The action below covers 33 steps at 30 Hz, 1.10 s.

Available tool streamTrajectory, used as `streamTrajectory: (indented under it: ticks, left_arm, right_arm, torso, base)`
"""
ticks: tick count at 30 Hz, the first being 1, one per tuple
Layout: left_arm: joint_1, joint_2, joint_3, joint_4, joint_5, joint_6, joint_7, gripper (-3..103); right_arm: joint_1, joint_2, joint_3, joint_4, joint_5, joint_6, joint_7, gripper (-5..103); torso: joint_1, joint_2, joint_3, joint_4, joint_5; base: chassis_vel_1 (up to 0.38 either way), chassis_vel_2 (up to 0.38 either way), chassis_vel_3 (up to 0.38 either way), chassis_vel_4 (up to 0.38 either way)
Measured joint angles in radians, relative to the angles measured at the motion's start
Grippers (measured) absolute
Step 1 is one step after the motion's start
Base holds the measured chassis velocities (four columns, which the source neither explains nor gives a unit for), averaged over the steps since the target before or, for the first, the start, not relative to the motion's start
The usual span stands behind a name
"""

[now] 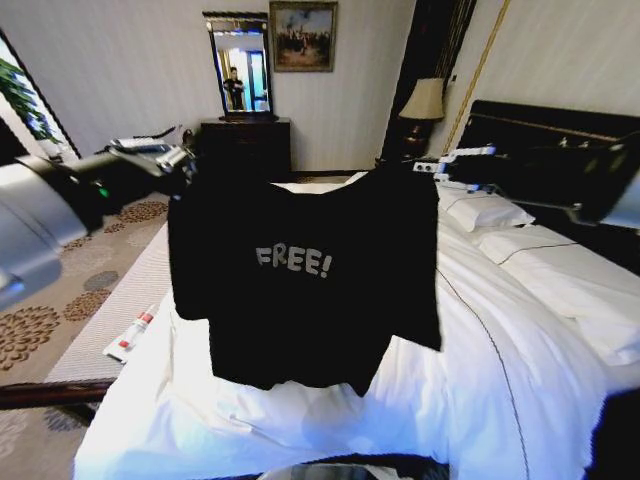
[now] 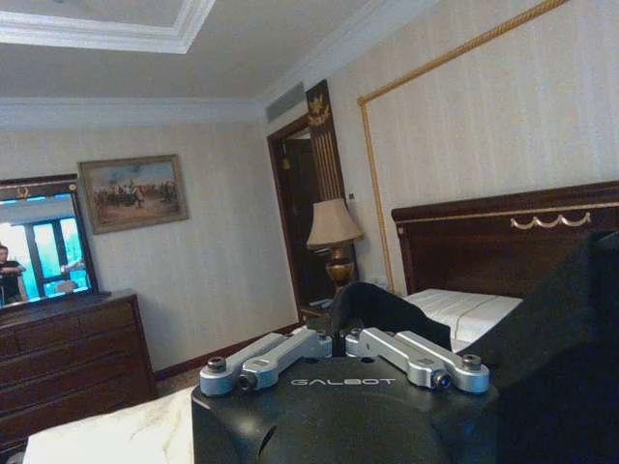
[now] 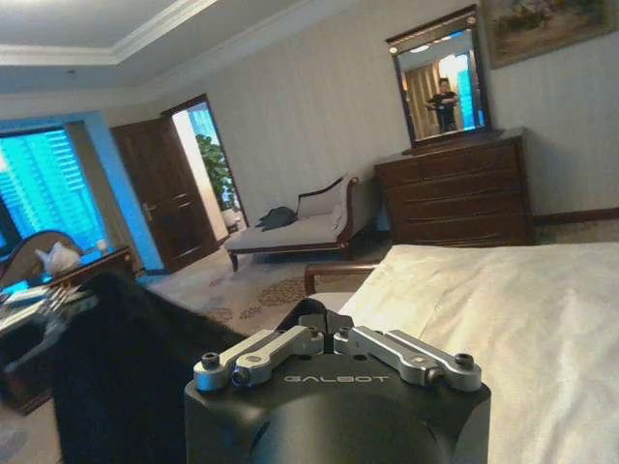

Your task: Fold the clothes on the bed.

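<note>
Left gripper and right gripper raised level above the bed, each clamped on a shoulder of the black T-shirt. Shirt stretched flat between them, "FREE!" lettering facing the head camera, hem hanging just over the rumpled white duvet near the bed's foot edge. Pillows against the dark headboard.

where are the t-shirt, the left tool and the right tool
T-shirt [image 1: 300,300]: head view, chest below the lettering.
Left tool [image 1: 185,165]: head view, tips at shirt shoulder.
Right tool [image 1: 432,168]: head view, tips at the other shoulder.
</note>
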Motion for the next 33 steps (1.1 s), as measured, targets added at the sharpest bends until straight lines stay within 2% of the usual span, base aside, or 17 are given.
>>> streamTrajectory:
  ticks: [2, 3, 4, 5, 7, 8, 9, 12, 13, 16, 18, 20, 22, 23, 25, 33]
  left_arm:
    - [0.08, -0.072, -0.036, 0.019, 0.066, 0.008, -0.026, 1]
    - [0.08, -0.072, -0.036, 0.019, 0.066, 0.008, -0.026, 1]
    - [0.13, -0.112, -0.063, 0.028, 0.105, 0.017, -0.038, 1]
    - [0.204, -0.185, -0.074, 0.044, 0.176, 0.028, -0.056, 1]
    - [0.257, -0.256, -0.05, 0.062, 0.244, 0.037, -0.069, 1]
    - [0.257, -0.256, -0.05, 0.062, 0.244, 0.037, -0.069, 1]
    - [0.289, -0.312, -0.018, 0.08, 0.292, 0.046, -0.078, 1]
    - [0.306, -0.4, 0.076, 0.122, 0.386, 0.056, -0.083, 1]
    - [0.306, -0.4, 0.076, 0.122, 0.386, 0.056, -0.083, 1]
    - [0.309, -0.471, 0.175, 0.175, 0.469, 0.057, -0.081, 1]
    - [0.313, -0.484, 0.187, 0.186, 0.482, 0.057, -0.081, 1]
    - [0.338, -0.529, 0.214, 0.235, 0.53, 0.056, -0.078, 1]
    - [0.37, -0.563, 0.219, 0.288, 0.569, 0.053, -0.07, 1]
    - [0.37, -0.563, 0.219, 0.288, 0.569, 0.053, -0.07, 1]
    - [0.415, -0.6, 0.216, 0.36, 0.624, 0.046, -0.052, 1]
    - [0.461, -0.692, 0.207, 0.501, 0.715, 0.027, -0.012, 1]
  right_arm:
    - [-0.033, 0.048, -0.026, -0.031, -0.071, 0.002, 0.0, 0]
    - [-0.033, 0.048, -0.026, -0.031, -0.071, 0.002, 0.0, 0]
    - [-0.047, 0.069, -0.033, -0.044, -0.097, 0.002, -0.001, 0]
    - [-0.079, 0.112, -0.045, -0.074, -0.147, 0.002, -0.007, 0]
    - [-0.116, 0.155, -0.058, -0.108, -0.196, 0.001, -0.016, 0]
    - [-0.116, 0.155, -0.058, -0.108, -0.196, 0.001, -0.016, 0]
    - [-0.15, 0.187, -0.068, -0.138, -0.236, -0.002, -0.023, 0]
    - [-0.241, 0.25, -0.091, -0.2, -0.331, -0.008, -0.042, 0]
    - [-0.241, 0.25, -0.091, -0.2, -0.331, -0.008, -0.042, 0]
    - [-0.317, 0.343, -0.139, -0.282, -0.443, -0.011, -0.066, 0]
    - [-0.322, 0.358, -0.149, -0.295, -0.458, -0.011, -0.07, 0]
    - [-0.328, 0.426, -0.195, -0.37, -0.532, -0.011, -0.091, 0]
    - [-0.322, 0.478, -0.232, -0.434, -0.58, -0.011, -0.109, 0]
    - [-0.322, 0.478, -0.232, -0.434, -0.58, -0.011, -0.109, 0]
    - [-0.307, 0.523, -0.274, -0.499, -0.63, -0.01, -0.133, 0]
    - [-0.262, 0.596, -0.366, -0.622, -0.731, 0.006, -0.192, 0]
  torso:
    - [0.0, 0.0, 0.0, 0.0, 0.0002]
    - [0.0, 0.0, 0.0, 0.0, 0.0002]
    - [0.0, 0.0, 0.0, -0.0003, 0.0]
    - [0.0, 0.0, 0.0, -0.0005, -0.0002]
    - [0.001, 0.0, 0.0, -0.0004, -0.0003]
    - [0.001, 0.0, 0.0, -0.0004, -0.0003]
    - [0.0, 0.0, 0.0, -0.0001, -0.0005]
    - [0.0, 0.0, 0.0, -0.0003, -0.0002]
    - [0.0, 0.0, 0.0, -0.0003, -0.0002]
    - [0.0, 0.0, 0.0, -0.0005, 0.0003]
    - [0.0, 0.0, 0.0, -0.0005, 0.0003]
    - [0.0, 0.0, 0.0, -0.0003, 0.0]
    - [0.0, 0.0, 0.0, -0.0001, -0.0001]
    - [0.0, 0.0, 0.0, -0.0001, -0.0001]
    - [0.0, 0.0, 0.0, 0.0, -0.0003]
    - [0.0, 0.0, 0.0, -0.0004, -0.0005]
  base:
    - [0.0, 0.0, 0.0, 0.0]
    - [0.0, 0.0, 0.0, 0.0]
    - [0.0, 0.0, 0.0, 0.0]
    - [0.0, 0.0, 0.0, 0.0]
    - [0.0, 0.0, 0.0, 0.0]
    - [0.0, 0.0, 0.0, 0.0]
    - [0.0, 0.0, 0.0, 0.0]
    - [0.0, 0.0, 0.0, 0.0]
    - [0.0, 0.0, 0.0, 0.0]
    - [0.0, 0.0, 0.0, 0.0]
    - [0.0, 0.0, 0.0, 0.0]
    - [0.0, 0.0, 0.0, 0.0]
    - [0.0, 0.0, 0.0, 0.0]
    - [0.0, 0.0, 0.0, 0.0]
    - [0.0, 0.0, 0.0, 0.0]
    - [0.0, 0.0, 0.0, 0.0]
